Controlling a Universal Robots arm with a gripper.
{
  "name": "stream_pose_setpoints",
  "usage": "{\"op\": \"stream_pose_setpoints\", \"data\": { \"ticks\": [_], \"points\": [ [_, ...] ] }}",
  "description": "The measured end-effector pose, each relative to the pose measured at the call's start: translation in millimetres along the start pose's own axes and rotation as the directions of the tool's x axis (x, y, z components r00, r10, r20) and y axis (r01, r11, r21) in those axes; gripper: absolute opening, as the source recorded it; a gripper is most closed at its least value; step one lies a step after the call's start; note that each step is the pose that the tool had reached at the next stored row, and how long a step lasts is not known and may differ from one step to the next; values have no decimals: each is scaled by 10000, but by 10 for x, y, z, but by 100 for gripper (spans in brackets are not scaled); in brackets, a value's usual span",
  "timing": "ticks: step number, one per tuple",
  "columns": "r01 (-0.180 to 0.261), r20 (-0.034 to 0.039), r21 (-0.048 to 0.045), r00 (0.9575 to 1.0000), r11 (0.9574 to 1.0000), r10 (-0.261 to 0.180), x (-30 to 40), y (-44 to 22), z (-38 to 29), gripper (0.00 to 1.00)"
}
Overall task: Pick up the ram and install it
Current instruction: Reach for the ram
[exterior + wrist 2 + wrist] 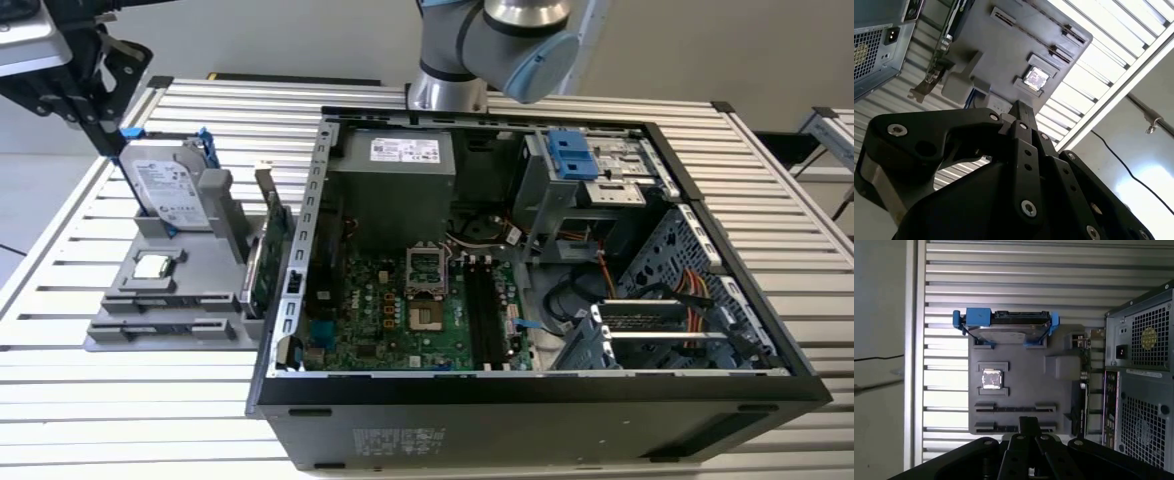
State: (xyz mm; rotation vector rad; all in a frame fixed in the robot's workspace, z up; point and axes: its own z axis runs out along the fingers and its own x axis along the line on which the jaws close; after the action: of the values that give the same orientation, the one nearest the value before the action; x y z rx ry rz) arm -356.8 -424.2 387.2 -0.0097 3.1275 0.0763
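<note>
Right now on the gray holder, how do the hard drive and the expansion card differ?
The hard drive is silver in a blue frame; the expansion card is green, with a metal bracket. The hard drive stands across the gray holder's end; the expansion card runs along its side by the computer case. Both stand on edge.

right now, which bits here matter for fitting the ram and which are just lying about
For the job: open computer case, motherboard memory slots; ram itself not clearly visible.
Lying about: hard drive, green expansion card, loose chip.
</note>
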Motion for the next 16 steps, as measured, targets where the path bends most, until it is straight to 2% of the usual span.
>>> {"op": "stream_pose_setpoints", "data": {
  "ticks": [16],
  "points": [
    [-16,-4,-1,10000,10000,16,1,-140,9,0]
  ]
}}
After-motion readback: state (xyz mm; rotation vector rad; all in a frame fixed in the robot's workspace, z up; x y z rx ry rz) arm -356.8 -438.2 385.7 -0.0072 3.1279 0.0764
